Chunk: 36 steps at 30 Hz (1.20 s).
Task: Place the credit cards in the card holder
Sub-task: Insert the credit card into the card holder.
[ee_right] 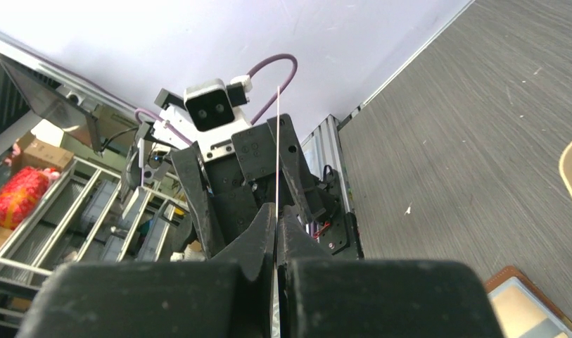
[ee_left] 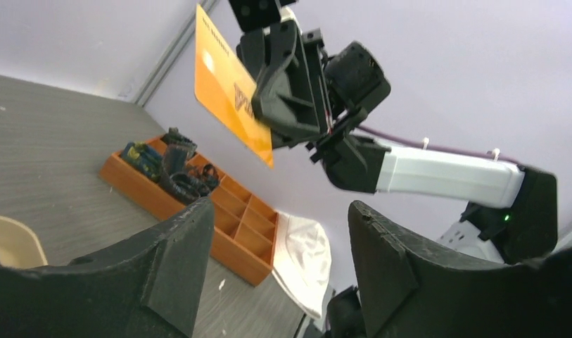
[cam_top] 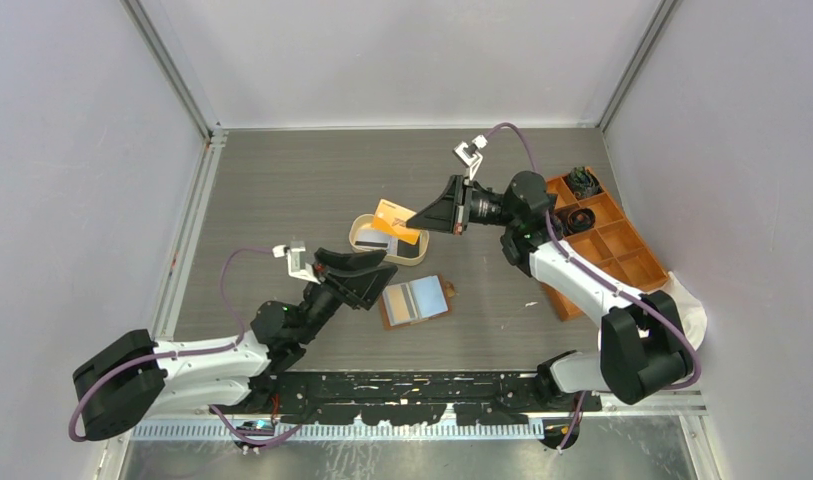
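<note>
On the grey worktop [cam_top: 282, 200] the card holder [cam_top: 385, 312] lies open, just beside the left claw [cam_top: 385, 282], jaws apart. The right claw [cam_top: 422, 218] clamps an orange credit card [cam_top: 395, 221] above the cream tray [cam_top: 402, 258].

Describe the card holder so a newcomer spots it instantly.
On the grey table, look front-centre, just nearer the camera than the cream oval tray. The card holder lies open and flat there. Its brown leather border around a grey-blue inside sets it apart from the cream tray and the orange compartment box at far right.
</note>
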### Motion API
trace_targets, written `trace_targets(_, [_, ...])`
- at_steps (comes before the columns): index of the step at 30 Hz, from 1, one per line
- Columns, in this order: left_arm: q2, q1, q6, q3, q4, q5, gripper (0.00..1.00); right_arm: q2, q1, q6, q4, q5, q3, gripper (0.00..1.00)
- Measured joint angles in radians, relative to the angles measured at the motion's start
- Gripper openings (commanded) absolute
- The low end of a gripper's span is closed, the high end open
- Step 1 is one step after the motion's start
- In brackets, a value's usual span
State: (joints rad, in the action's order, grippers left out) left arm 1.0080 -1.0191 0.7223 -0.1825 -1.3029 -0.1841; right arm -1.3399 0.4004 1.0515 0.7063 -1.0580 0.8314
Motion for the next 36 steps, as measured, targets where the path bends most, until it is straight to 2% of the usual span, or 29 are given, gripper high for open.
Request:
trace_targets(5, [0.021, 0.000, 0.003, -0.064, -0.008, -0.040, 0.55, 0.000, 0.032, 0.005, 0.031, -0.008, -0.001, 0.01])
trace_targets(9, [0.066, 0.000, 0.006, -0.089, -0.032, -0.066, 0.42, 0.000, 0.044, 0.005, 0.043, -0.012, -0.005, 0.01])
trace_targets(13, [0.102, 0.000, 0.007, -0.098, -0.041, -0.086, 0.24, 0.000, 0.053, 0.005, 0.049, -0.017, -0.009, 0.01])
trace_targets(22, [0.111, 0.003, 0.006, -0.111, -0.051, -0.097, 0.20, 0.000, 0.070, 0.000, 0.055, -0.019, -0.011, 0.01])
trace_targets(23, [0.111, 0.005, 0.006, -0.111, -0.051, -0.096, 0.14, 0.000, 0.072, -0.002, 0.055, -0.019, -0.011, 0.01])
trace_targets(24, [0.111, 0.008, 0.006, -0.111, -0.051, -0.096, 0.04, 0.000, 0.074, -0.005, 0.055, -0.019, -0.011, 0.01])
trace_targets(25, [0.111, 0.010, 0.005, -0.111, -0.051, -0.093, 0.00, 0.000, 0.076, -0.007, 0.055, -0.019, -0.011, 0.02])
trace_targets(28, [0.109, 0.017, 0.007, -0.111, -0.051, -0.082, 0.00, 0.000, 0.076, -0.025, 0.053, -0.022, -0.011, 0.13])
trace_targets(32, [0.089, 0.026, 0.006, -0.108, -0.026, -0.070, 0.00, 0.001, 0.076, -0.076, 0.014, -0.025, -0.007, 0.36])
trace_targets(35, [0.034, 0.040, 0.006, -0.092, 0.016, -0.057, 0.00, 0.003, 0.076, -0.188, -0.108, -0.037, 0.013, 0.48])
trace_targets(36, [-0.001, 0.048, 0.006, -0.082, 0.047, -0.049, 0.00, 0.009, 0.076, -0.275, -0.201, -0.043, 0.032, 0.51])
